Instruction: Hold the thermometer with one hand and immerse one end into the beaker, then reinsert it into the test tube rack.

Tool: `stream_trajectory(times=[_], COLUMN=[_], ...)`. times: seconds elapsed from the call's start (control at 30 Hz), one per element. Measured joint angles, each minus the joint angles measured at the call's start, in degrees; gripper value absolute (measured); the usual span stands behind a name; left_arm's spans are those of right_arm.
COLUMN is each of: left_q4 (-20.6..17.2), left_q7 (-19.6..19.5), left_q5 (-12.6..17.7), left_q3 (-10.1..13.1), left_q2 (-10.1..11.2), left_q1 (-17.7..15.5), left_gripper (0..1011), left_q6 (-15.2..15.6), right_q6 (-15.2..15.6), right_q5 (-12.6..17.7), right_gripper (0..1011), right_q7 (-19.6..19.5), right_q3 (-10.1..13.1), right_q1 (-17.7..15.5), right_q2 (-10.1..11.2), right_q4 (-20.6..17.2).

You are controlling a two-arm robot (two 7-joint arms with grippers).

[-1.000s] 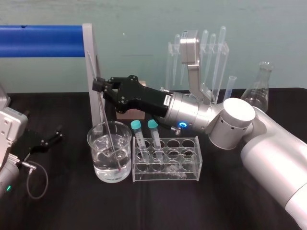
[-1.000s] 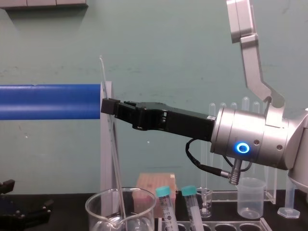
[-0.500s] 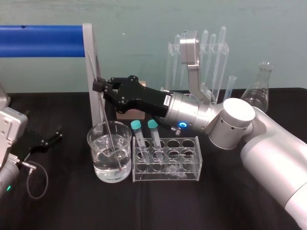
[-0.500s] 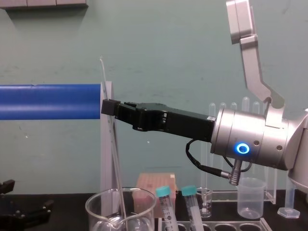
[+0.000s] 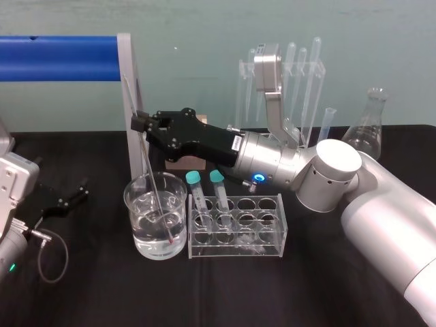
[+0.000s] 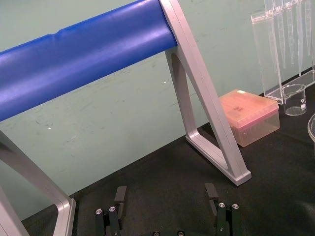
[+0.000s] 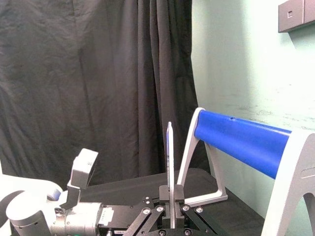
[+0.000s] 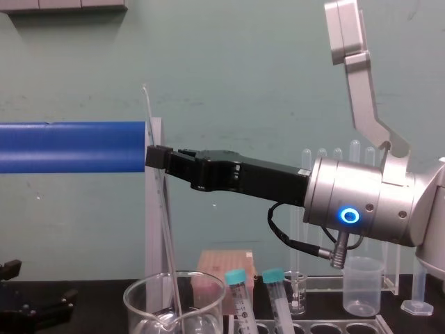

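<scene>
A black counter (image 5: 102,286) carries everything. The long black right gripper (image 5: 139,122), on a silver wrist with a blue ring, reaches out above the vessels. The black left gripper (image 6: 166,194) lies low at the counter's left, jaws spread. A wide clear glass beaker (image 5: 131,204) holding clear liquid stands just beside a low clear test tube rack (image 5: 262,203). The right jaws pinch a long thin clear glass thermometer (image 5: 151,178), which is tilted, with its red-tipped lower end in the beaker's liquid.

A lab bench: beaker (image 5: 133,204), test tube rack (image 5: 271,233), flask (image 5: 368,131), pipette stand (image 5: 301,69).
</scene>
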Motion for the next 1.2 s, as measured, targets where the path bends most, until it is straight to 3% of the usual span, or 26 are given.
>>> stream_trajectory(times=[1.2], left_q4=[0.00], left_q7=[0.00], left_q5=[0.00], left_q3=[0.00], left_q2=[0.00], left_q1=[0.00], left_gripper=[1008], left_q6=[0.00], right_q6=[0.32], right_q5=[-0.09], right_gripper=[53], right_q7=[-0.30], right_q3=[0.06], right_q1=[-0.07], right_q2=[0.19], right_q4=[-0.38])
